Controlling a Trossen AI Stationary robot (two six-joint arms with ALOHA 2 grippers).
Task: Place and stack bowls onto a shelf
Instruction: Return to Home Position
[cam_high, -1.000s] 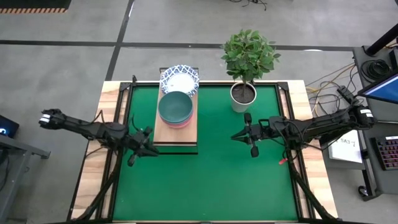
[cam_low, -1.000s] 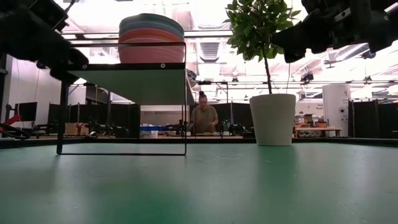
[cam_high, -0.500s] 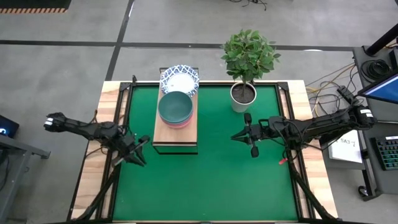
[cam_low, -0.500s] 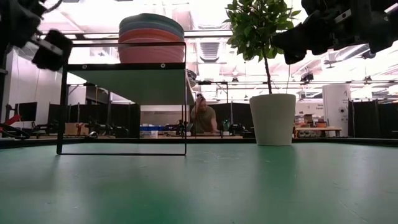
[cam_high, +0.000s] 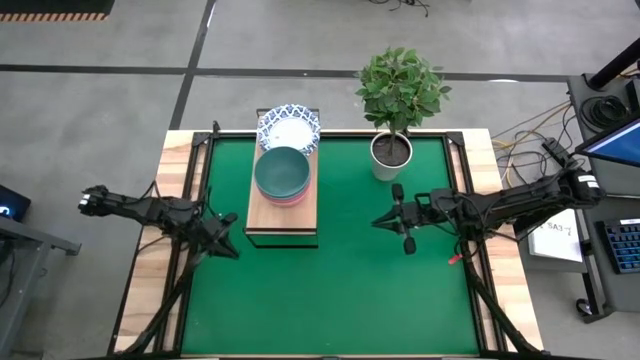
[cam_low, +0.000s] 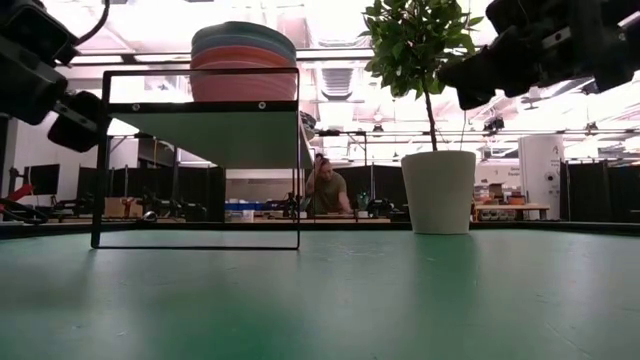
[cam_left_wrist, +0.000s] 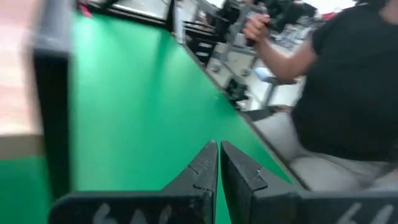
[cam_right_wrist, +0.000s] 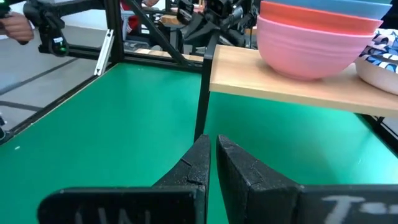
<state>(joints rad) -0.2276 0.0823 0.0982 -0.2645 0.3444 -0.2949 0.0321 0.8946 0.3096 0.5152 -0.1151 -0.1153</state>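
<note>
I get soft, even light over the tabletop (cam_high: 350, 260), faint shadows; ceiling lights (cam_low: 330, 25) glare in the low view, left wrist view blurred.

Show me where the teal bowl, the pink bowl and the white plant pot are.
teal bowl (cam_high: 281, 172), high view, on the inside of the bowl.
pink bowl (cam_right_wrist: 305, 50), right wrist view, on its outer wall.
white plant pot (cam_low: 438, 192), low view, on its front wall.

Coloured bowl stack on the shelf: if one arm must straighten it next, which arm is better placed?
Probably the right. The right gripper points straight at the coloured stack across the mat. The left gripper is nearer the shelf but aims past its corner. Both jaws are shut.
</note>
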